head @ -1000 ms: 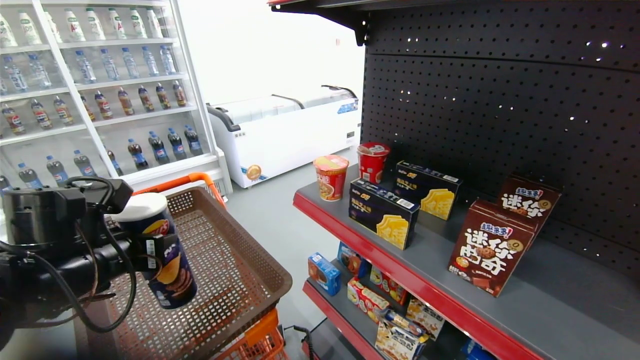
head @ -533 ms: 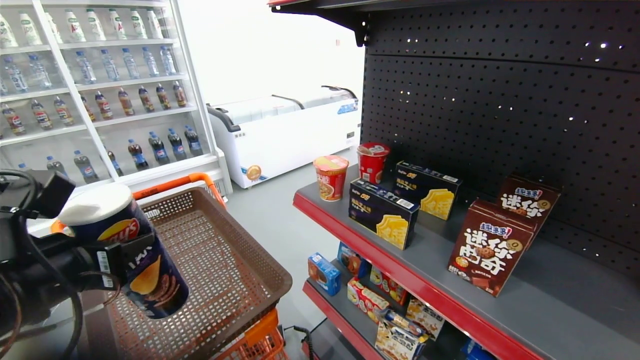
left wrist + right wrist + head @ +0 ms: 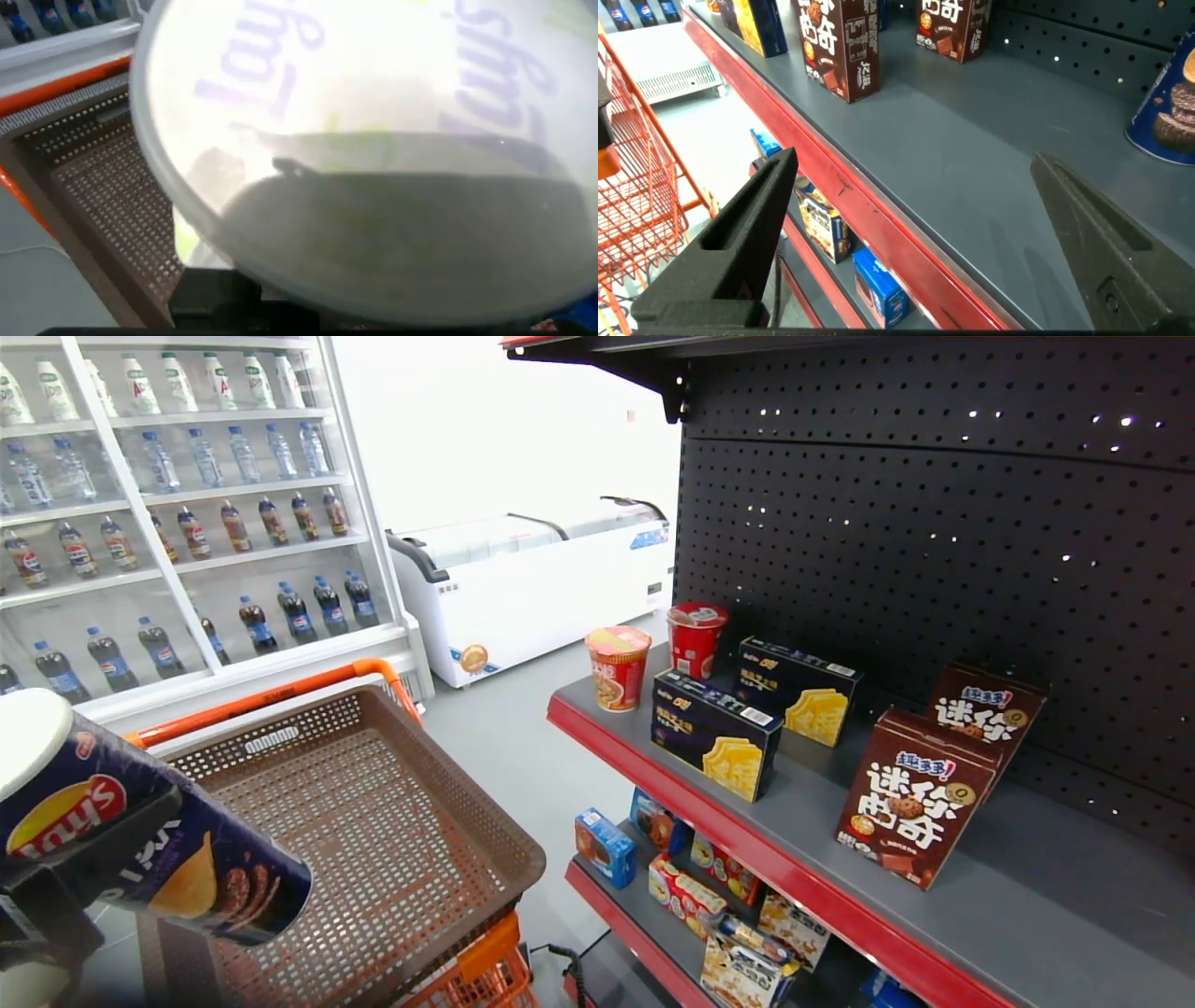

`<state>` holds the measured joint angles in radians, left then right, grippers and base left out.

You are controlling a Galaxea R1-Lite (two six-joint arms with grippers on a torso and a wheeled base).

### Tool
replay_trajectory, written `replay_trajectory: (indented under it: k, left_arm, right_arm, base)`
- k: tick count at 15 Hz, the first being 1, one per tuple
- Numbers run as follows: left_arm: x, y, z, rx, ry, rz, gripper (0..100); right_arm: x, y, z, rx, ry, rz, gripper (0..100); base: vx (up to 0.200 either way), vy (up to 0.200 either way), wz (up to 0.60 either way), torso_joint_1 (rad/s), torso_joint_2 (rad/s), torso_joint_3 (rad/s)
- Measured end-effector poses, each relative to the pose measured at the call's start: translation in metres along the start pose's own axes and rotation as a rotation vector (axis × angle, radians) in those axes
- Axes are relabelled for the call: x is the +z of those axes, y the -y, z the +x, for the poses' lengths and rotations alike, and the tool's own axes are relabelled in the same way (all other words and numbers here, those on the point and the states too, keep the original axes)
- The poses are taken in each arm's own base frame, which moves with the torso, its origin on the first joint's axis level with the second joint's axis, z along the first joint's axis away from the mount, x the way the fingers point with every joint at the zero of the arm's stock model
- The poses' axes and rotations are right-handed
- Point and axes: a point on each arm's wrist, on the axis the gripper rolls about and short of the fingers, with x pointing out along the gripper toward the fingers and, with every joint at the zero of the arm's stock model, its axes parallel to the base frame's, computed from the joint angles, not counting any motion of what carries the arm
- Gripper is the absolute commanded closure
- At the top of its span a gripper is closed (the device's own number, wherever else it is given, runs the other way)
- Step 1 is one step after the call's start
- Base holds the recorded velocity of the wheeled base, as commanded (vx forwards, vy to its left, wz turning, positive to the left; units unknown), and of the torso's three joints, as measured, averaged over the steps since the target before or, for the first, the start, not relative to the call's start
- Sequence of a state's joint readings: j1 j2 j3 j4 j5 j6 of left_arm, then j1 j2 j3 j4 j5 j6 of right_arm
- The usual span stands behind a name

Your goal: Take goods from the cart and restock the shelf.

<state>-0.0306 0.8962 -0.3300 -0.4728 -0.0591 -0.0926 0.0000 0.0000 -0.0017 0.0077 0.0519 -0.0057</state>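
A dark blue chips can (image 3: 219, 882) with a white lid (image 3: 355, 140) hangs tilted at the lower left of the head view, beside the near corner of the brown cart basket (image 3: 392, 821). My left gripper (image 3: 98, 854) is shut on the can, one black finger lying across its label. My right gripper (image 3: 920, 252) stands open over the grey shelf board (image 3: 971, 149), with nothing between its fingers (image 3: 738, 243). On the shelf (image 3: 1027, 896) stand two cup noodles (image 3: 618, 667), two dark blue boxes (image 3: 717, 735) and two brown cookie boxes (image 3: 913, 798).
The shelf has a red front edge (image 3: 709, 821) and a black pegboard back (image 3: 934, 523). Small boxes (image 3: 686, 891) fill the lower shelf. Another blue can (image 3: 1169, 103) stands at the back of the grey board. A drinks fridge (image 3: 187, 523) and a chest freezer (image 3: 532, 588) stand behind the cart.
My left arm has carried the chips can left in the head view, off the basket's middle, and the can has tilted further. The shelf goods have not moved.
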Motion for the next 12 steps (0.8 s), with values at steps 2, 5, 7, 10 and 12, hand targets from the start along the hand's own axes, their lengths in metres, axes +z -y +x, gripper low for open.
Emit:
replay_trajectory:
  k: [2,5,7,10,12]
  left_arm:
    - [-0.001,-0.002,-0.010,0.023,0.034,0.005,100]
    - [-0.008,-0.002,-0.020,0.031,0.050,0.058,100]
    - [-0.014,-0.003,-0.025,0.036,0.044,0.076,100]
    - [-0.027,-0.003,-0.030,0.037,0.020,0.073,100]
    - [-0.032,-0.003,-0.033,0.038,0.015,0.070,100]
  right_arm:
    - [0.000,0.000,0.000,0.000,0.000,0.000,0]
    - [0.000,0.000,0.000,0.000,0.000,-0.001,0]
    - [0.000,0.000,0.000,0.001,0.000,0.000,0]
    - [0.000,0.000,0.000,0.001,-0.001,0.000,0]
    - [0.000,0.000,0.000,0.001,0.000,0.000,0]
  base:
    - [0.000,0.000,0.00,0.000,0.00,0.000]
    - [0.000,0.000,0.00,0.000,0.00,0.000]
    - [0.000,0.000,-0.60,0.002,0.00,0.000]
    - [0.000,0.000,-0.60,0.006,0.01,0.005]
    - [0.000,0.000,-0.60,0.007,0.00,0.002]
